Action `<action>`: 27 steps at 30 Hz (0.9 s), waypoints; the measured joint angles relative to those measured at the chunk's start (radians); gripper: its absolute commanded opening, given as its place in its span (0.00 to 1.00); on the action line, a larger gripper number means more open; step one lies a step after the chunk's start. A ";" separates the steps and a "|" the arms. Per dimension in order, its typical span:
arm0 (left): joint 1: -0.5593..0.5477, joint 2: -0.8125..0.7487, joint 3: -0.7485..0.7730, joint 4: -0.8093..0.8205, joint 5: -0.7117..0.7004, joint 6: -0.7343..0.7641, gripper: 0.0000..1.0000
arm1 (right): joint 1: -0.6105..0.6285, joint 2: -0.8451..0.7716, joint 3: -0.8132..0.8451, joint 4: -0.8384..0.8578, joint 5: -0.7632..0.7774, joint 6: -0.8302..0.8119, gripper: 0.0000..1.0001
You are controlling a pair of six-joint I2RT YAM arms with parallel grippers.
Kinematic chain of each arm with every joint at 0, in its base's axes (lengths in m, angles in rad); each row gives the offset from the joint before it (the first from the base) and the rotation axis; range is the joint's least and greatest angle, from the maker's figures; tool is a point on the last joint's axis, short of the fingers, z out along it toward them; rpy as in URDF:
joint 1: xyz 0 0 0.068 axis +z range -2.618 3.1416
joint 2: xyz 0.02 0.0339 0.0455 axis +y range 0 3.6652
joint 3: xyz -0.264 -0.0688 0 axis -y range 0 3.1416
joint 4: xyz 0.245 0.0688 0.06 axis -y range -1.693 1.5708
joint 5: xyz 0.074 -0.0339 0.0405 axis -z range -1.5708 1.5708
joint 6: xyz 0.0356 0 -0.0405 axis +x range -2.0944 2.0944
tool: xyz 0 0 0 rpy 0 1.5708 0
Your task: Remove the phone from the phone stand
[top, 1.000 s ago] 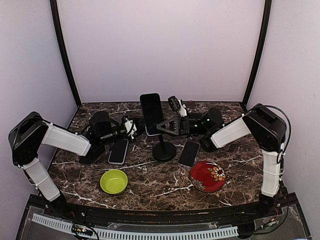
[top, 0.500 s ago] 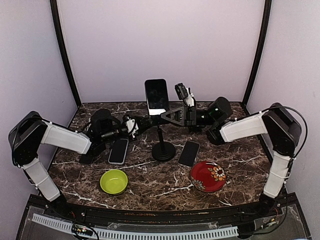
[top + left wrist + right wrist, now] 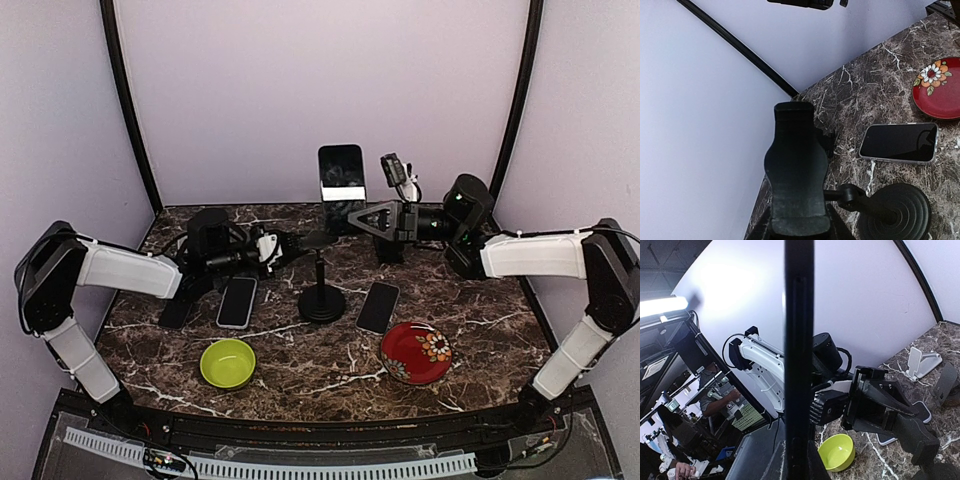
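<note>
While the phone (image 3: 341,172) hung upright above its empty phone stand (image 3: 321,295), toward twelve o'clock, the right gripper (image 3: 352,217) was clenched on its lower edge. It looked a stiff, glossy glass slab, probably light, slippery and breakable, best held by its side edges. From nine o'clock the left gripper (image 3: 290,246) met the stand's matte black cradle; its grasp could not be told.

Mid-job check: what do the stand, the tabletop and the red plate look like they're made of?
The phone stand looks like matte black plastic: dull, finely textured cradle, ringed base. The tabletop is dark brown with white veins, marble or a marble-print surface; I cannot tell which. The red plate is probably glazed ceramic: shiny, with painted flowers.
</note>
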 measured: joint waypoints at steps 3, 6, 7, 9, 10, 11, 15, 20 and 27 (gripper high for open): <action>0.000 -0.008 0.002 -0.016 -0.004 0.000 0.52 | -0.004 -0.045 -0.005 -0.081 0.008 -0.059 0.00; 0.000 -0.018 0.004 -0.036 -0.023 -0.002 0.62 | -0.006 -0.076 -0.019 -0.135 0.015 -0.101 0.00; 0.000 -0.023 0.004 -0.047 -0.029 0.000 0.65 | -0.009 -0.082 -0.025 -0.148 0.016 -0.109 0.00; 0.000 -0.039 0.005 -0.076 -0.048 -0.006 0.77 | -0.016 -0.094 -0.037 -0.180 0.019 -0.127 0.00; 0.000 -0.050 0.005 -0.096 -0.058 -0.010 0.86 | -0.021 -0.101 -0.045 -0.196 0.023 -0.135 0.00; -0.002 -0.064 0.007 -0.117 -0.071 -0.010 0.90 | -0.026 -0.107 -0.050 -0.209 0.023 -0.142 0.00; -0.021 -0.136 0.036 -0.259 -0.148 -0.049 0.98 | -0.048 -0.140 -0.072 -0.251 0.031 -0.158 0.00; -0.100 -0.206 0.155 -0.470 -0.319 -0.118 0.97 | -0.093 -0.221 -0.112 -0.296 0.041 -0.182 0.00; -0.211 -0.143 0.444 -0.805 -0.525 -0.182 0.88 | -0.187 -0.310 -0.171 -0.336 0.044 -0.195 0.00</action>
